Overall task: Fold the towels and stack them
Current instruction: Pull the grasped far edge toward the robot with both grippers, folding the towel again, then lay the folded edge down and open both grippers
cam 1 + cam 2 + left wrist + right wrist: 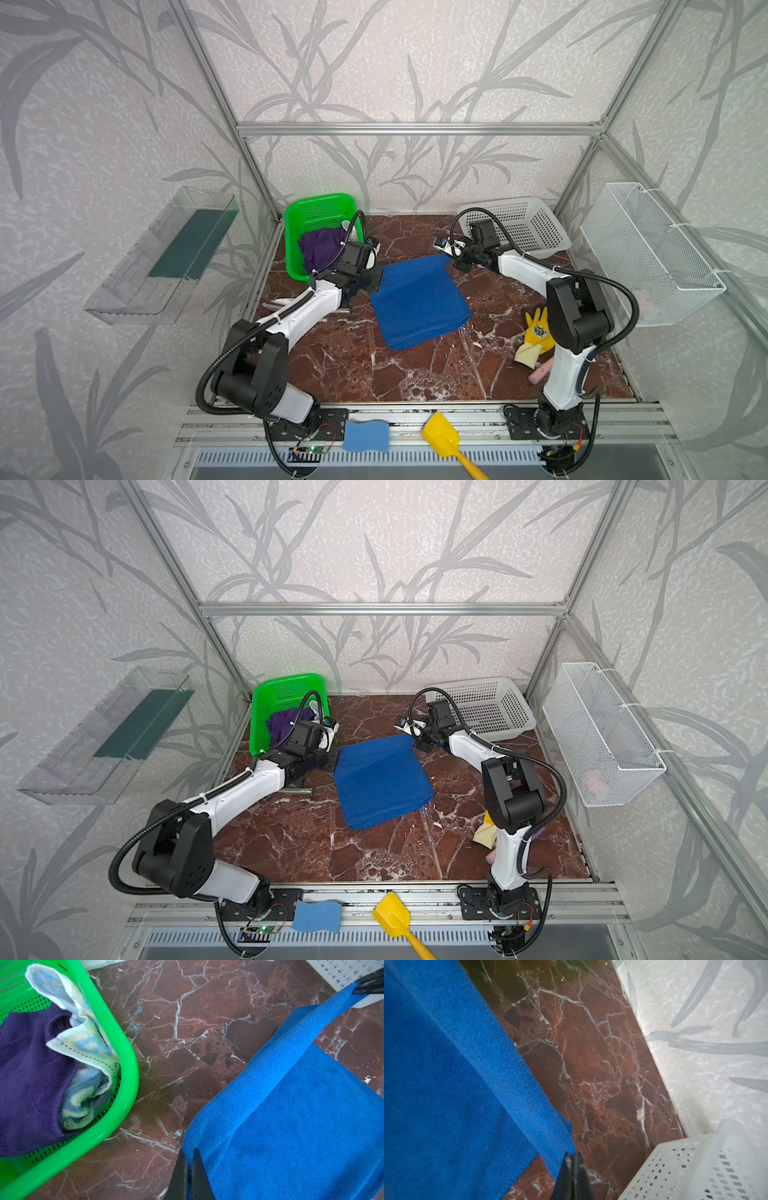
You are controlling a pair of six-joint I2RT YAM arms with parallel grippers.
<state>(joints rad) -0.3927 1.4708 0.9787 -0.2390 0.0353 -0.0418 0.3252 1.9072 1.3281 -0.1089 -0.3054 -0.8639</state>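
Mid-fold: left claw (pixel 189 1160) and right claw (pixel 573 1162) are each pinching an upper corner of the blue towel (pixel 417 303), center frame; next is probably carrying both down-frame evenly.

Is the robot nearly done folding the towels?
The left hand and right hand pinch corners of the royal blue cloth towel, which looks folded once. The dark purple towel and cream printed towel lie crumpled in the green plastic basket. Nothing stacked yet.

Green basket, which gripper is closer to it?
Left. The left gripper grips the blue towel's corner beside the green basket; the right gripper grips another corner, by the white basket.
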